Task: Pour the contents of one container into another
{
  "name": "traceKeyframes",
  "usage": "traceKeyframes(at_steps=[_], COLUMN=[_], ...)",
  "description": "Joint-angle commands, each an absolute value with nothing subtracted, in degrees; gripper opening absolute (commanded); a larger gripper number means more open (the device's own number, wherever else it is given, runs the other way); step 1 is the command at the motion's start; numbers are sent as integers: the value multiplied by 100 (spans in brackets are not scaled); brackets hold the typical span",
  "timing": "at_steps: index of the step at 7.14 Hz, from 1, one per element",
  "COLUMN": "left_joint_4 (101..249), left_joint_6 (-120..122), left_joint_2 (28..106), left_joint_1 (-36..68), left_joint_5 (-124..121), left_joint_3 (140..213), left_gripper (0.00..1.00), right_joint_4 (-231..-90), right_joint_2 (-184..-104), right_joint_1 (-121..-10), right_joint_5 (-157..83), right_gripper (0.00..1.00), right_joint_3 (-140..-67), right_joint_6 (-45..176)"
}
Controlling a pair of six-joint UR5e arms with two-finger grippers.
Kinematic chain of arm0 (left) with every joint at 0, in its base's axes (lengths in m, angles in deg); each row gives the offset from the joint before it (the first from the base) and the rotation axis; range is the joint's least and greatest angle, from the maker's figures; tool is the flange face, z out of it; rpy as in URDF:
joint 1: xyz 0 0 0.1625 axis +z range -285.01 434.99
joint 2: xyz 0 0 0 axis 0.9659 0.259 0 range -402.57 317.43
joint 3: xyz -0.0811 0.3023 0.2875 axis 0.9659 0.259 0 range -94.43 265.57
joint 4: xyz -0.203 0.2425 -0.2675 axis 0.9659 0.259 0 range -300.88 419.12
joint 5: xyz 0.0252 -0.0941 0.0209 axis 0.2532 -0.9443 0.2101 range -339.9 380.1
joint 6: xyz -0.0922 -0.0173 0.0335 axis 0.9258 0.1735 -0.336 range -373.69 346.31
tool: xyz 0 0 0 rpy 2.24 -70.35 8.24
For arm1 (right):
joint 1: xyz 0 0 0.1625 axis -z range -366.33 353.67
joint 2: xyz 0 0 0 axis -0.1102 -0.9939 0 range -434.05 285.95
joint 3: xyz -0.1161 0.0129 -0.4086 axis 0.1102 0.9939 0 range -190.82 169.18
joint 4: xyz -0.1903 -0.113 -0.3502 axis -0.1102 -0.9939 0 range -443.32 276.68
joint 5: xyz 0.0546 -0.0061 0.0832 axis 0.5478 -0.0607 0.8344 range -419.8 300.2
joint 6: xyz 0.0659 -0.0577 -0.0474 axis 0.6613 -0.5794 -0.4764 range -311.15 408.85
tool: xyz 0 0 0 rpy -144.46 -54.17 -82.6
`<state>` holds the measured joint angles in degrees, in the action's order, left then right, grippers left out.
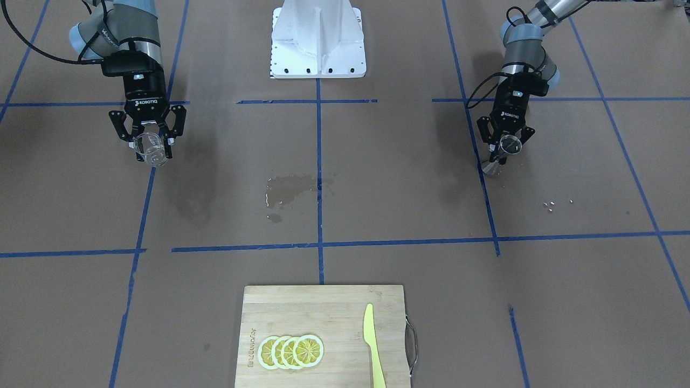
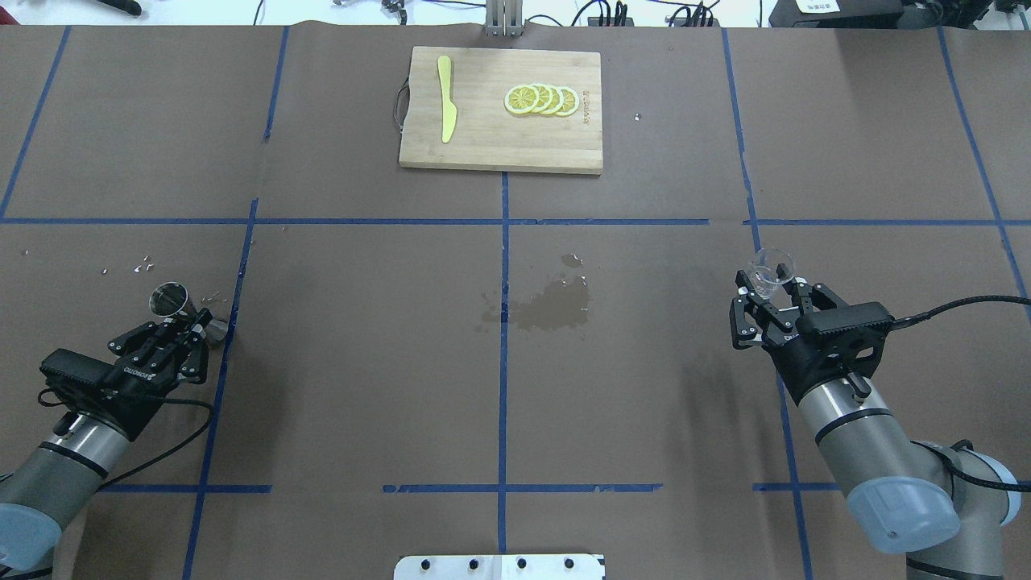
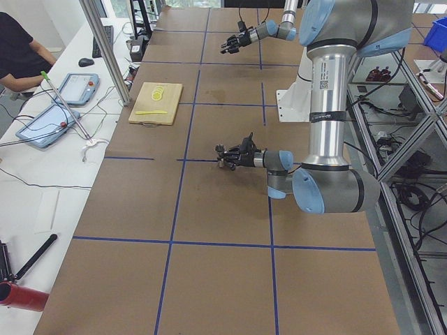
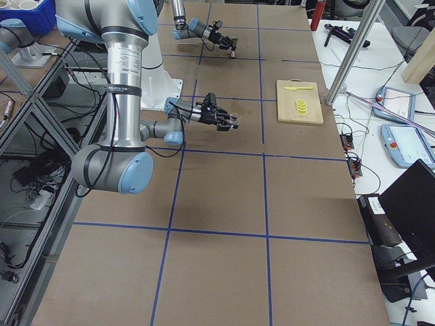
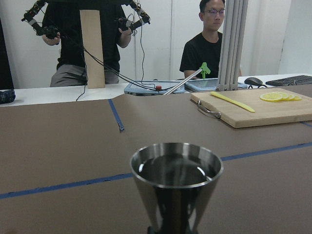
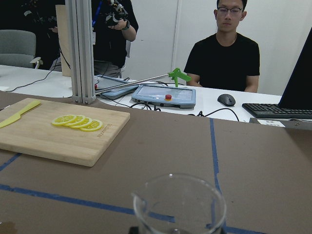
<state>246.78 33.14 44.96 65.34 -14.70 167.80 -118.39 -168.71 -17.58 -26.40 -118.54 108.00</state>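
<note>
My right gripper (image 1: 151, 143) is shut on the small clear glass cup (image 1: 150, 149), held upright above the table; the cup (image 6: 179, 205) looks empty in the right wrist view. It also shows in the overhead view as the cup (image 2: 769, 271) in the right gripper (image 2: 772, 292). My left gripper (image 1: 504, 150) is shut on the waist of the steel hourglass jigger (image 1: 501, 155). The jigger (image 5: 176, 181) stands upright with dark liquid in its upper cone. In the overhead view the jigger (image 2: 170, 300) sits in the left gripper (image 2: 184, 321). The two arms are far apart.
A wet patch (image 1: 290, 188) darkens the brown paper at the table's middle. A wooden cutting board (image 1: 323, 315) on the operators' side carries lemon slices (image 1: 291, 351) and a yellow knife (image 1: 372, 345). Small drops of liquid lie near the jigger. People sit beyond the far edge.
</note>
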Motion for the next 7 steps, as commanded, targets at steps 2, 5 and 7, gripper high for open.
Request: traceKeyframes(at_steps=[2,5,7], left_joint_4=[24677,24668,24668], left_joint_6=[3421,3413,3413], left_joint_2=[4488,4471,4471], left_joint_1=[6541,6550,6550], left_joint_5=[-1471,-1453,-1453], left_joint_3=[16748,16722,16705], left_gripper=[0,0,5], right_joint_4=[-11839,-11839,-11839], right_joint_2=[-16871,-16862,-16827], right_joint_1=[-1758,-1749,-1749], right_joint_5=[-2640,-2640,-2640], right_gripper=[0,0,0], right_joint_3=[-11902,-11902,-11902], right_joint_6=[10800,10800,10800])
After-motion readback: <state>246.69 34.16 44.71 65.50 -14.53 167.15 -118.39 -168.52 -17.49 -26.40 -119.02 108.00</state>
